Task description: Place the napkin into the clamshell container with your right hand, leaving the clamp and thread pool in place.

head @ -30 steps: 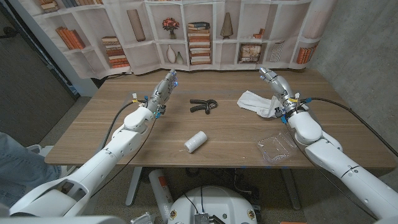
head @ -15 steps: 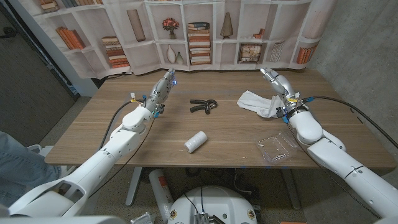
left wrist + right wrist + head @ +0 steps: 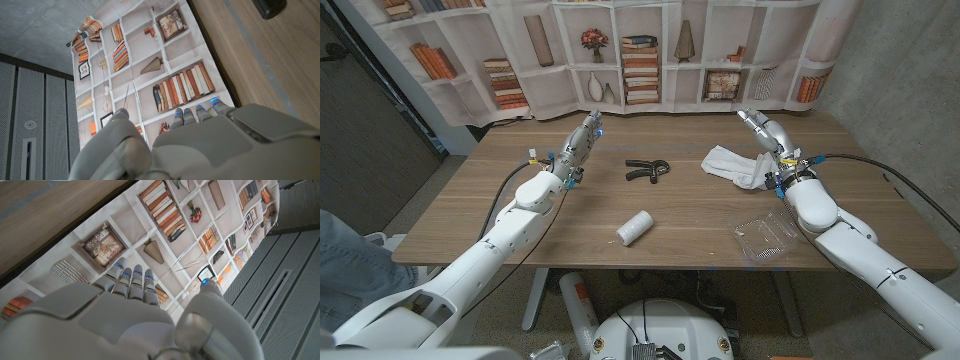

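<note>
Wooden table (image 3: 520,235), its planks running left to right, seen from above. Behind its far edge hangs a printed backdrop (image 3: 650,50) showing white shelves. Printed on it: stacks of books (image 3: 640,70), a vase of red flowers (image 3: 594,42), a tall brown vase (image 3: 534,26), a cone-shaped ornament (image 3: 685,42) and a framed picture (image 3: 720,84). A grey concrete wall (image 3: 900,70) stands at the right. At the lower left edge, blue fabric (image 3: 340,255), possibly a person's clothing.
</note>
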Robot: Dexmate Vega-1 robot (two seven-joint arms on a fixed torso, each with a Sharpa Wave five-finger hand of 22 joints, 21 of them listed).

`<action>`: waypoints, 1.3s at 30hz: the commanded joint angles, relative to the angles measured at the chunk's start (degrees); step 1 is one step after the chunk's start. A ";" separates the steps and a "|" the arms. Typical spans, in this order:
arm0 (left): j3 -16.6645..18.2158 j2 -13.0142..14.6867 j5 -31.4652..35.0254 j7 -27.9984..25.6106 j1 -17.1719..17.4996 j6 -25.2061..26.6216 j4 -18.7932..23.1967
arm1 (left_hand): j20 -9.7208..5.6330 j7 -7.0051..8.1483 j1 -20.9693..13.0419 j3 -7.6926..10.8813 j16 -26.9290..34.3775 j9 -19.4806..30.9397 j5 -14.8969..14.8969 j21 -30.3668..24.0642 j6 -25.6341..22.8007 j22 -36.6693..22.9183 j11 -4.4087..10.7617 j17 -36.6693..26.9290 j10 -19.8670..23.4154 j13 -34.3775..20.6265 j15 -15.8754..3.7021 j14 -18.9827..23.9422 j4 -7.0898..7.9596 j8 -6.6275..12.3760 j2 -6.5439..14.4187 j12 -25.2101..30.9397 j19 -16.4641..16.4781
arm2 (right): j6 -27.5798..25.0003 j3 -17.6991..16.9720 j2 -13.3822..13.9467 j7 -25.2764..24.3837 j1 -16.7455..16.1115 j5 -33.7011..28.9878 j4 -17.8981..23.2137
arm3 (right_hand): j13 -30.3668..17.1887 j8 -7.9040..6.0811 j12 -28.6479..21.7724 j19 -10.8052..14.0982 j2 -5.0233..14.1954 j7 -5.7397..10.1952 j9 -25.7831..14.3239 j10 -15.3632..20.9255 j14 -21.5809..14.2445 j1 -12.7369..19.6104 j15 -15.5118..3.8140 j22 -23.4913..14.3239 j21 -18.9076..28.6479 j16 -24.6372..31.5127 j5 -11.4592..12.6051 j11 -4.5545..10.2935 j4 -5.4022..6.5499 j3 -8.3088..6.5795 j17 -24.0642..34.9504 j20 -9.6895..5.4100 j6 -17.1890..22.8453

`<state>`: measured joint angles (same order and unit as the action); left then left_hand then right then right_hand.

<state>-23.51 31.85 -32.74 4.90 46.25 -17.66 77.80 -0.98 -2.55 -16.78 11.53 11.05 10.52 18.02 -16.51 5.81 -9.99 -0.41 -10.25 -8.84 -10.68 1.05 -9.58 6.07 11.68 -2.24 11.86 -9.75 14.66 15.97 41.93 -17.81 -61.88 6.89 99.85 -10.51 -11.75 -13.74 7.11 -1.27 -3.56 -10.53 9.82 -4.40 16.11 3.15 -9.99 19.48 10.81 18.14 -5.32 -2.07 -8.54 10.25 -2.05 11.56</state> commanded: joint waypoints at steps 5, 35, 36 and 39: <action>0.44 1.17 -0.02 -0.19 1.34 0.09 1.45 | -0.32 -0.09 -0.52 -0.41 -0.12 0.27 0.39 0.20 -0.17 -0.30 0.20 -0.15 0.15 -0.10 0.07 -1.84 -0.04 -0.02 0.24 0.06 -5.12 | -3.55 0.23 0.84 -1.97 -0.18 -3.43 1.58 | -0.21 0.25 0.34 0.31 -0.28 0.21 -0.31 0.28 -0.18 0.73 -0.48 -0.18 -0.27 0.00 -0.10 0.11 -0.39 -0.28 0.16 -0.01 0.29; 0.47 2.03 0.85 -1.28 2.98 0.18 4.21 | -0.29 0.07 -0.77 -0.68 -0.16 0.27 0.42 0.71 -0.48 -0.31 0.51 -0.14 0.45 -0.09 -0.33 -1.74 -0.14 -0.03 0.43 0.09 -4.94 | -12.04 -1.17 4.50 -4.86 -3.08 -7.94 6.41 | -0.21 0.28 0.63 -0.05 0.60 0.57 -0.33 0.18 -0.26 2.30 -0.61 -0.18 -1.34 -0.06 0.00 0.40 -1.22 -0.89 0.09 0.36 0.42; 0.52 2.06 0.83 -1.38 3.11 0.18 4.36 | -0.29 0.06 -0.78 -0.68 -0.16 0.27 0.42 0.72 -0.48 -0.31 0.55 -0.14 0.46 -0.09 -0.36 -1.75 -0.14 -0.03 0.44 0.09 -4.93 | -12.45 -1.20 4.60 -5.02 -3.16 -8.17 6.57 | -0.21 0.29 0.68 -0.09 0.65 0.57 -0.33 0.07 -0.25 2.40 -0.58 -0.18 -1.40 -0.07 0.00 0.37 -1.28 -0.93 0.08 0.43 0.40; 0.74 1.86 0.56 -1.52 3.39 -0.24 4.39 | -0.29 0.09 -0.80 -0.70 -0.17 0.27 0.43 0.76 -0.50 -0.31 0.62 -0.14 0.49 -0.09 -0.39 -1.75 -0.15 -0.03 0.45 0.09 -4.92 | -13.02 -1.24 4.83 -5.23 -3.27 -8.56 6.77 | -0.22 0.31 0.74 -0.10 0.75 0.57 -0.33 -0.01 -0.23 2.63 -0.57 -0.18 -1.52 -0.09 -0.01 0.44 -1.41 -1.02 0.07 0.42 0.37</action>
<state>-22.92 33.53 -32.26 3.95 48.68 -17.70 80.95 -0.99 -2.56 -17.08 11.05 11.05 10.52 18.25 -15.85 5.41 -9.99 0.01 -10.24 -8.43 -10.68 1.05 -9.58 6.09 11.69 -1.94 11.86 -9.75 5.48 15.26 45.51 -21.73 -64.10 0.38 105.16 -10.51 -11.75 -13.30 6.89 -0.67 -3.47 -10.52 10.13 -4.72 18.09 2.84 -9.99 18.31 10.81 18.14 -5.02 -3.02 -9.48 10.13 -1.83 11.67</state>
